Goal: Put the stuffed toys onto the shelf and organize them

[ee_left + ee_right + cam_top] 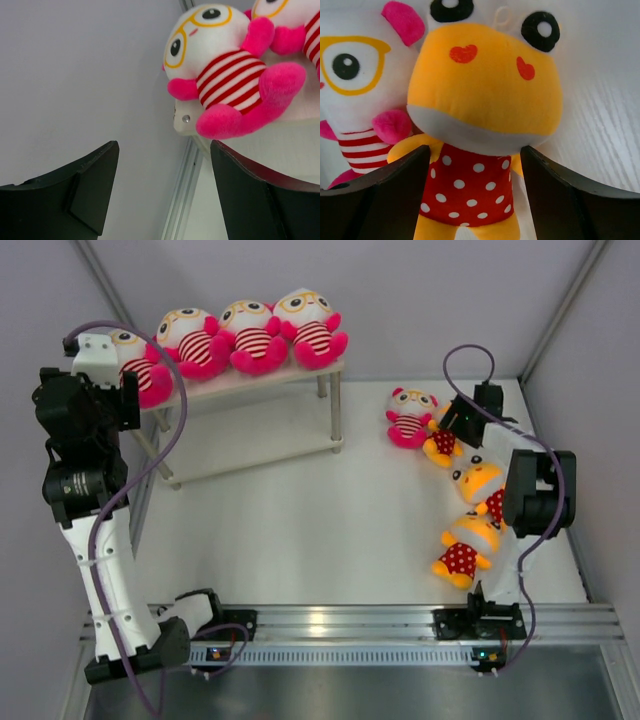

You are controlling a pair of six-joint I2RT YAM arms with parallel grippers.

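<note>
White table point(330, 540), shelf point(255, 440) standing back left; one striped plush point(409, 416), three orange plush point(478, 483) lying at right

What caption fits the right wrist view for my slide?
Right gripper open around the orange polka-dot plush, a striped glasses plush beside it.

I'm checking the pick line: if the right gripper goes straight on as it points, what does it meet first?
Probably the orange-yellow plush in the red polka-dot outfit, whose body lies between the open fingers of the right gripper; depth is hard to judge.
</note>
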